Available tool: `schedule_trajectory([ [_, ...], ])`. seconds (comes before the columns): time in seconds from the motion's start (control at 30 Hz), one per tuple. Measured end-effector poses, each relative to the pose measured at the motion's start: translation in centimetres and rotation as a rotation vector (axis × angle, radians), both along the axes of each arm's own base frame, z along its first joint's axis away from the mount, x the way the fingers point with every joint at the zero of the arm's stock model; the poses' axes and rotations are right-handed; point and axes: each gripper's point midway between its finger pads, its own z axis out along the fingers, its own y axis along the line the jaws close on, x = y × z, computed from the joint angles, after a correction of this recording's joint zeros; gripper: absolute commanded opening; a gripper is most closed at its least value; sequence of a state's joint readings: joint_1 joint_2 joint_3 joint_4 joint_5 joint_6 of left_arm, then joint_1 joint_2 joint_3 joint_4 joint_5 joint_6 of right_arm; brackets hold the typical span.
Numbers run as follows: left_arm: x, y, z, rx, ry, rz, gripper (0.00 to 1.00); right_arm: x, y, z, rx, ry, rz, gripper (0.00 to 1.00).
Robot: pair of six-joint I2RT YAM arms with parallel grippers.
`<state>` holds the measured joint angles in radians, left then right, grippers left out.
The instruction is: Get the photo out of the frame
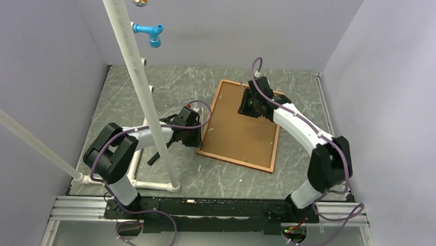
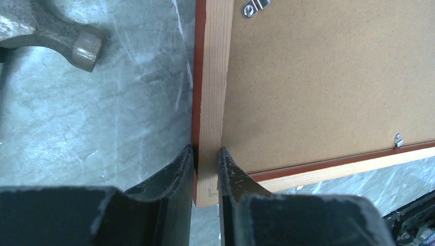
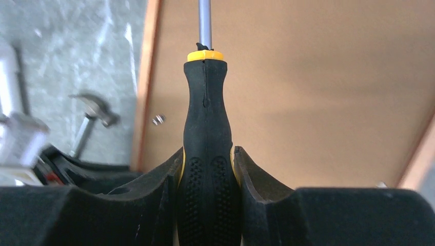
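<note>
Left tool (image 2: 206, 154): nearly closed, clamped across the wooden side rail of the frame (image 2: 210, 77). One finger (image 2: 174, 174) sits against the rail's outer red edge. The other finger presses the inner side, where the rail meets the brown backing of the photo (image 2: 333, 77). The grip is close to the frame's near left corner.

Right tool (image 3: 208, 151): part closed, gripping the black handle of a screwdriver (image 3: 208, 102) on both sides. The yellow collar and steel shaft point away from the tool over the backing board (image 3: 308, 77). The tip runs out of the wrist view, so contact with the board cannot be judged.

From above, the left tool (image 1: 199, 137) meets the frame's left rail (image 1: 210, 120) low down. The right tool (image 1: 253, 105) hangs over the far right part of the board (image 1: 240, 132).

Frame and photo: lying back side up on the desk (image 1: 179, 83), right of centre and turned at a slant, one far corner close to the back edge. The photo is seated inside the frame; only its brown board shows. A metal clip (image 2: 255, 6) and a smaller tab (image 2: 398, 139) sit at the rails over the board.

Other items: a hammer (image 2: 51, 31) lies on the desk just left of the frame, apart from it. A white pipe (image 1: 130, 60) crosses the left side of the overhead view.
</note>
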<state>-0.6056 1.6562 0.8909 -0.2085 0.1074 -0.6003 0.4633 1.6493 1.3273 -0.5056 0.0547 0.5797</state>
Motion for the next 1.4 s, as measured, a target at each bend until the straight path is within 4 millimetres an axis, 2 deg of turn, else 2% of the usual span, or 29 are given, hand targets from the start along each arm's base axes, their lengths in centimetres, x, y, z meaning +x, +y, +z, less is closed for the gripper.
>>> schedule_trajectory([
  [0.1, 0.1, 0.6, -0.1, 0.022, 0.004, -0.012, 0.00, -2.9, -2.0, -0.3, -0.043, 0.013, -0.003, 0.00],
  [0.2, 0.4, 1.8, 0.1, 0.039, 0.002, -0.007, 0.03, -5.6, -4.7, -2.0, -0.091, 0.055, -0.016, 0.00],
  [0.33, 0.1, 3.4, 0.2, 0.061, 0.012, 0.001, 0.26, -8.5, -8.9, -3.9, -0.088, 0.123, -0.071, 0.00],
  [0.4, -0.3, 3.9, 0.4, 0.058, 0.015, 0.001, 0.45, -9.2, -10.4, -4.6, -0.046, 0.147, -0.102, 0.00],
  [0.5, -1.3, 3.8, 1.1, 0.025, 0.024, -0.001, 0.67, -10.0, -10.9, -4.9, -0.004, 0.170, -0.108, 0.00],
  [0.67, -3.1, 3.7, 2.6, -0.067, 0.029, 0.051, 0.82, -10.5, -9.9, -4.6, 0.033, 0.167, -0.056, 0.00],
  [0.7, -3.4, 3.7, 2.9, -0.086, 0.035, 0.074, 0.83, -10.7, -9.9, -4.6, 0.034, 0.164, -0.054, 0.00],
  [0.87, -4.7, 3.6, 4.1, -0.188, 0.096, 0.223, 0.76, -11.4, -10.0, -4.4, 0.039, 0.149, -0.043, 0.00],
  [1.03, -5.3, 3.5, 4.1, -0.249, 0.222, 0.412, 0.72, -11.8, -9.9, -4.5, 0.039, 0.147, -0.036, 0.00],
  [1.17, -6.3, 3.8, 3.1, -0.247, 0.349, 0.571, 0.74, -11.8, -9.8, -4.5, 0.038, 0.147, -0.031, 0.00],
  [1.27, -7.0, 4.1, 1.5, -0.217, 0.452, 0.676, 0.75, -11.9, -9.7, -4.4, 0.038, 0.144, -0.027, 0.00],
  [1.4, -7.4, 4.1, 0.0, -0.191, 0.534, 0.760, 0.72, -12.3, -9.8, -4.6, 0.036, 0.145, -0.024, 0.00],
])
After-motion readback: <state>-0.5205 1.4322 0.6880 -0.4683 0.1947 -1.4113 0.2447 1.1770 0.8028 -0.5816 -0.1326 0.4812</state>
